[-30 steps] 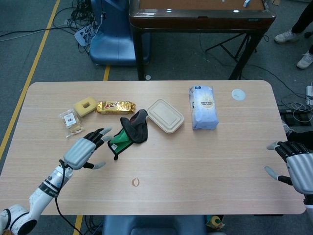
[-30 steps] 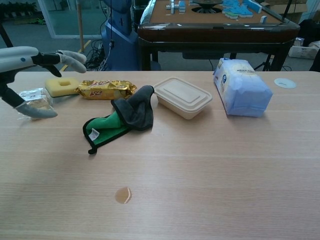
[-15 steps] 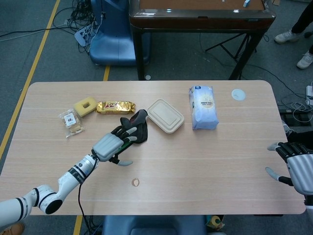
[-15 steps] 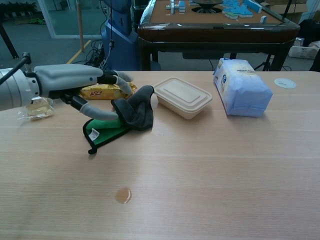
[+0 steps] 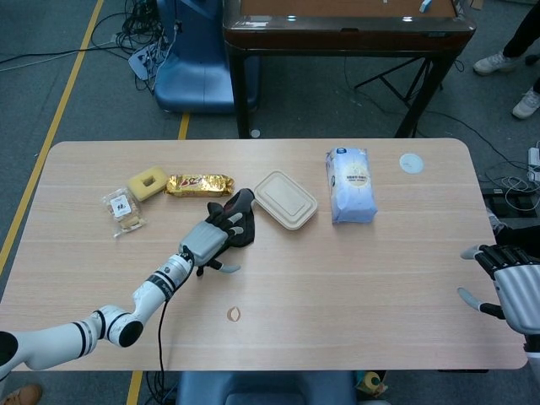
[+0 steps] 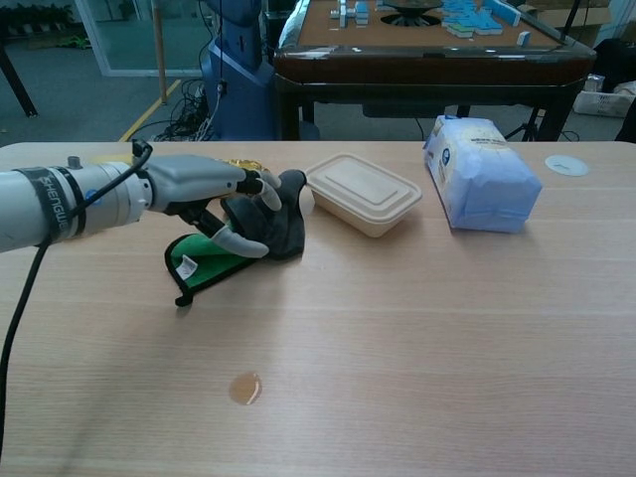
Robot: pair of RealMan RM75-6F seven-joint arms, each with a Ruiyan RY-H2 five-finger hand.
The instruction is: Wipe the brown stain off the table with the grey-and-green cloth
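Observation:
The grey-and-green cloth (image 5: 242,221) (image 6: 275,227) lies crumpled left of centre on the table, its green side (image 6: 196,262) toward the near edge. My left hand (image 5: 207,244) (image 6: 203,191) hovers right over the cloth with fingers spread; I cannot tell whether it touches it. The small brown stain (image 5: 234,315) (image 6: 243,388) marks the wood nearer the front edge, apart from cloth and hand. At the table's right edge, my right hand (image 5: 513,287) is open and holds nothing; the chest view does not show it.
A beige lidded container (image 5: 286,199) (image 6: 363,192) sits just right of the cloth. A blue-white bag (image 5: 348,185) (image 6: 480,173) and a white disc (image 5: 411,163) lie further right. A gold snack bar (image 5: 198,185), yellow sponge (image 5: 147,182) and wrapped cracker (image 5: 122,210) lie behind-left.
My left hand has travelled rightward from beside the cracker packet to directly over the cloth. The cloth, the stain and my right hand stay where they were.

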